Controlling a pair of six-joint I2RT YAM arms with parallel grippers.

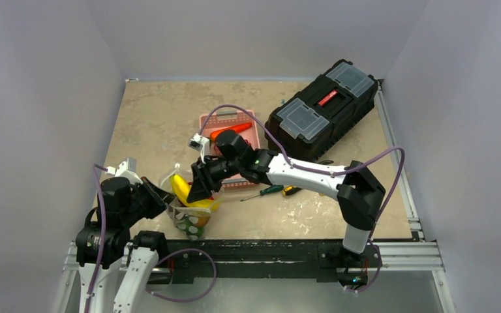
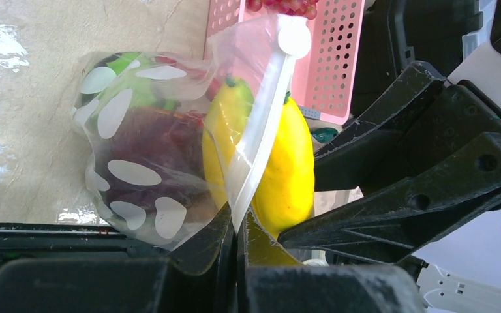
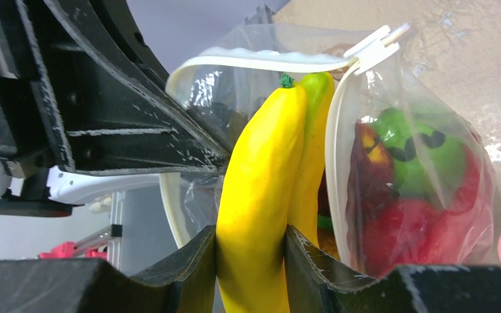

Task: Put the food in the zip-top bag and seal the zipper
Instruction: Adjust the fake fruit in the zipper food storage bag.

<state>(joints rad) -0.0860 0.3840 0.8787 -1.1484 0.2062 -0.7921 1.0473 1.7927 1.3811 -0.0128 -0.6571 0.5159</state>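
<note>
From where I stood, the left fingers point(image 2: 225, 238) were clenched on the zipper point(image 2: 261, 124), right at the rim of the zip-top bag point(image 2: 130, 137). They held its mouth up and open at the front-left of the bench point(image 1: 150, 111). The right fingers point(image 3: 202, 257) were grasping the banana bunch point(image 3: 261, 163) around its lower part. Its green stem end was inside the loop of the open mouth, with 1 side of the strip running close beside it. The red and green pieces point(image 3: 417, 189) already lay in the bottom of the bag.

To my eye the step was feeding the bunch in, and it looked about half done. It needed a straight push along the bunch's own length, aimed at the free space beside the pieces. The curved tip could otherwise have hooked the strip or dragged the film inward. The left grip had to stay firm, or the mouth might have folded shut. I would have let go only once the whole bunch sat below the strip.

The carrot point(image 1: 230, 128) and grapes point(image 2: 280, 5) were in the pink basket point(image 2: 339, 59), not yet bagged, and the bag was unsealed.
</note>
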